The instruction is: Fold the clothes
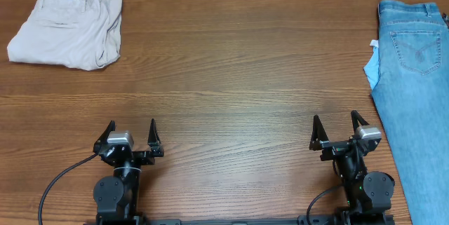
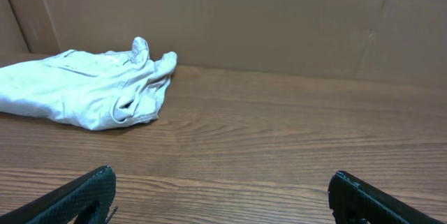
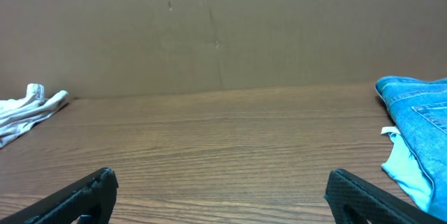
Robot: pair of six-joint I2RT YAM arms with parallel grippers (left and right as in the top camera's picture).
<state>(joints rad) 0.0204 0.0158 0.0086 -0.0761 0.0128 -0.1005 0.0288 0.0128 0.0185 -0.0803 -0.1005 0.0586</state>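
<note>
The clothes, light blue denim jeans [image 1: 415, 92], lie stretched along the table's right edge with a stitched back pocket showing at the far end; the right wrist view catches their waist part [image 3: 419, 133] at its right side. My right gripper [image 1: 339, 125] [image 3: 220, 182] stands open near the front edge, just left of the jeans, with nothing between its fingers. My left gripper [image 1: 131, 128] [image 2: 222, 182] is open too, at the front left, over bare wood.
Folded white trousers [image 1: 69, 19] [image 2: 91, 88] lie at the far left corner. A pale blue cloth edge [image 1: 372, 67] pokes out beside the jeans. A cardboard wall [image 3: 209, 28] backs the wooden table [image 1: 224, 78].
</note>
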